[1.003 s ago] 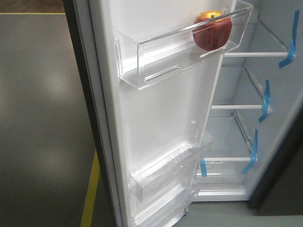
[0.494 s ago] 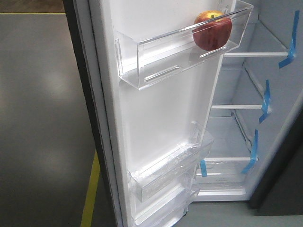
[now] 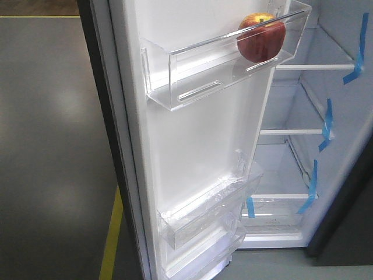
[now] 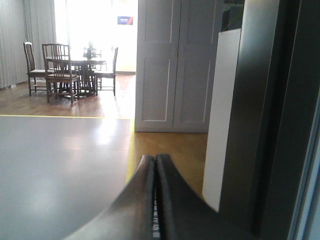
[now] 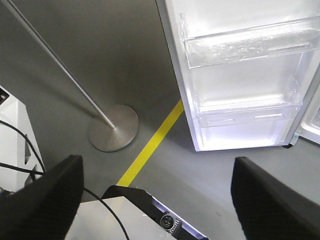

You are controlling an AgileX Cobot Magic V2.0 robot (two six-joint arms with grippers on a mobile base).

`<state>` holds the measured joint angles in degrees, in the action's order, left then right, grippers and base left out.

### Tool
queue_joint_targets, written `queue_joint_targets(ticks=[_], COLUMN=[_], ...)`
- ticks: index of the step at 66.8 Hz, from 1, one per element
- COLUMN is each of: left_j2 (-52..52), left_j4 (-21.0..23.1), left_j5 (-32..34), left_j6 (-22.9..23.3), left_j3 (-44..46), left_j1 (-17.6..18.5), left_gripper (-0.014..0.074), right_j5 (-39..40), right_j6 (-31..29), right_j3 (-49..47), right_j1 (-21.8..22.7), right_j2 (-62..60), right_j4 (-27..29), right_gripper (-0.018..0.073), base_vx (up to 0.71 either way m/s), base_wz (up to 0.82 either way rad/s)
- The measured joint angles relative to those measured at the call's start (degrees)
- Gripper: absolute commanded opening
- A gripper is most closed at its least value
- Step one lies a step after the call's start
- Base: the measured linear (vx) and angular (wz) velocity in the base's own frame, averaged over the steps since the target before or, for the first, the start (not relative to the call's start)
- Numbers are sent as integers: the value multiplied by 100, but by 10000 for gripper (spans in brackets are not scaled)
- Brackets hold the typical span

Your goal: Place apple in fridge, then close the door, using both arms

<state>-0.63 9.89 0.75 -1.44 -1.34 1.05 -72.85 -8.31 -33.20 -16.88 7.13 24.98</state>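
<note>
The left wrist view alone shows the left gripper (image 4: pixel 154 165), jaws pressed shut and empty. The right gripper (image 5: pixel 157 165) has its jaws gaping wide above the floor (image 5: pixel 125 60). Only the front view catches the apple (image 3: pixel 261 38), at 1 o'clock in the top bin (image 3: pixel 186 70) of the open door (image 3: pixel 192 134); fridge (image 3: pixel 291 99) shelves lie beyond.

One apple (image 3: pixel 261 37); three clear door bins (image 3: pixel 204 65); three glass shelves (image 3: pixel 309 67); four blue tape strips (image 3: pixel 362 41); one round-based stand (image 5: pixel 114 128).

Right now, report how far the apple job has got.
Done: apple sits in the top bin of the door. In hand: nothing; left fingers shut and empty, right fingers open and empty. Left: door stands wide open, needs closing.
</note>
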Motion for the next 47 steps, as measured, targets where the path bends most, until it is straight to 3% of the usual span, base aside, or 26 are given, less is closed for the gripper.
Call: queue_joint_targets(ticks=[12, 24, 47], left_j2=[0, 798, 3834], left_j4=[323, 395, -531], left_j5=[46, -529, -2607], left_j6=[87, 91, 74], left_j3=[312, 1283, 3667], left_j1=[0, 0, 0], left_gripper=[-6, -6, -6], right_j5=[0, 0, 0], right_j6=[0, 0, 0], right_j3=[0, 0, 0], right_j1=[0, 0, 0], right_j2=[0, 0, 0], right_j4=[-18, -24, -24], right_gripper=[575, 575, 575], base_vx=[0, 0, 0], base_wz=[0, 0, 0])
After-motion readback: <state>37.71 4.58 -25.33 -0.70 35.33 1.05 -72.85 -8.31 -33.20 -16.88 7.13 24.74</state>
